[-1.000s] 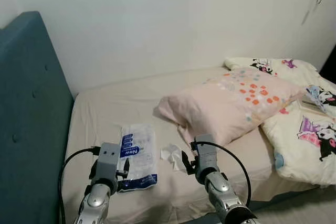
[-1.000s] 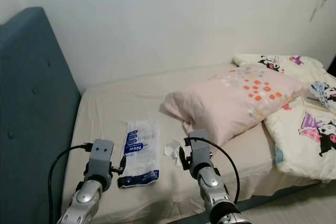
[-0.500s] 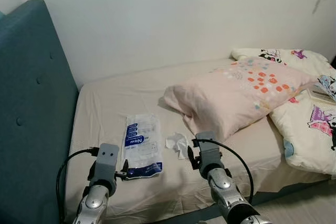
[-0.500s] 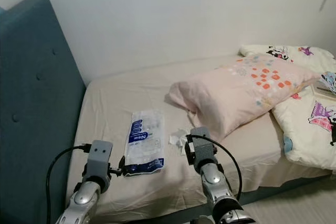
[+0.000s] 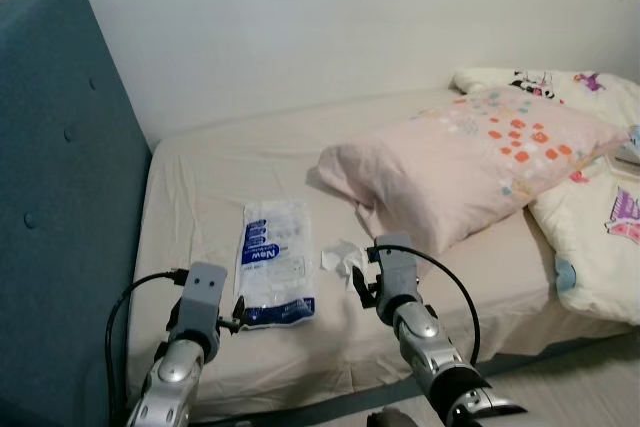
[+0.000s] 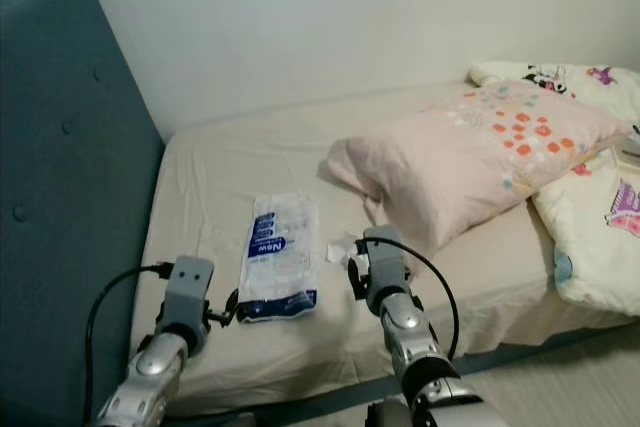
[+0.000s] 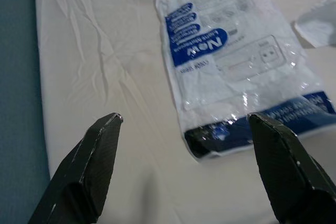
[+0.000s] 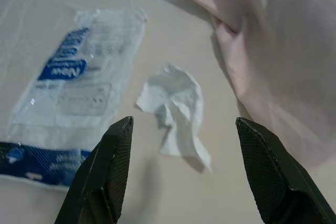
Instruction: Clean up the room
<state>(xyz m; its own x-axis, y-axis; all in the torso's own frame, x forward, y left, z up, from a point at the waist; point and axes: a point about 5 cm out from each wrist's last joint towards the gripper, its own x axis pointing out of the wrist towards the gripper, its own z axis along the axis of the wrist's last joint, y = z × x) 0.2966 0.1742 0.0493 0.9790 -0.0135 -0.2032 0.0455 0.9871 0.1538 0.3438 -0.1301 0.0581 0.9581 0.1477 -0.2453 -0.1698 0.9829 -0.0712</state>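
From your head views, 2 pieces of litter lie on the bed (image 5: 200, 197): a flat plastic packet (image 5: 273, 265) and a crumpled tissue (image 5: 341, 256) beside the pink pillow (image 5: 470, 162). Left wrist: left gripper (image 7: 191, 169), jaws wide apart, hovers short of the packet, which looks empty; it could slide flat. Right wrist: right gripper (image 8: 184, 174), also spread, frames the tissue; you might pinch sheet.
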